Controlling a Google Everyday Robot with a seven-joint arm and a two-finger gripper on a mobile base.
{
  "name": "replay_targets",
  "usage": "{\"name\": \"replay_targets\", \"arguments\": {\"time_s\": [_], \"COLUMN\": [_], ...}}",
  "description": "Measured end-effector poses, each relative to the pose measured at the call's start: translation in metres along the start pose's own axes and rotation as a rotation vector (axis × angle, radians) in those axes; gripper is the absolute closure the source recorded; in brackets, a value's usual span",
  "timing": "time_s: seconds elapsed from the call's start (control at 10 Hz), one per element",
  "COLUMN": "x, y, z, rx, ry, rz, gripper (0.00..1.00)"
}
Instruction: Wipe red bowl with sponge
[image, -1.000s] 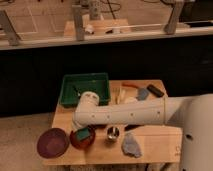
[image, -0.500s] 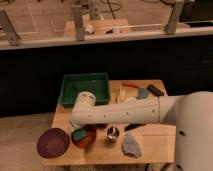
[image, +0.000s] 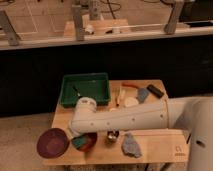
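Camera view. Pincer (image: 78, 138) low at front left of bench (image: 160, 145), mostly hidden under white arm (image: 125, 117). Released or clenched: cannot tell. Directly under pincer, red bowl (image: 90, 142). Teal sponge (image: 78, 144) inside it, toward the bowl's left side. Just left of pincer, dark purple plate (image: 52, 142), touching the red bowl or a hair apart, cannot tell which. Just right of pincer, small metal cup (image: 112, 136). Farther right, crumpled grey cloth (image: 131, 146). Behind pincer, past the arm, green tray (image: 85, 90). Well behind and right, white disc (image: 131, 101) and black block (image: 155, 90).

Step judged: wipe under way, sponge already in the bowl.

To do it well:
- Press lightly and evenly.
- Sweep round the inner wall, then across the bottom.
- Hold strokes short and inside the rim.
- Mind side push, since the bowl looks free to slide into the purple plate or the metal cup.

Writing: no brand or label readable. Small dark mark (image: 178, 149) on bench far right of pincer, too small to read.
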Motion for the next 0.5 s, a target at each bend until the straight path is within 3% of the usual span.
{"name": "replay_targets", "arguments": {"time_s": [0.5], "x": [-0.015], "y": [0.038], "z": [-0.001], "rx": [-0.051], "ry": [-0.004], "rz": [0.057], "gripper": [1.00]}}
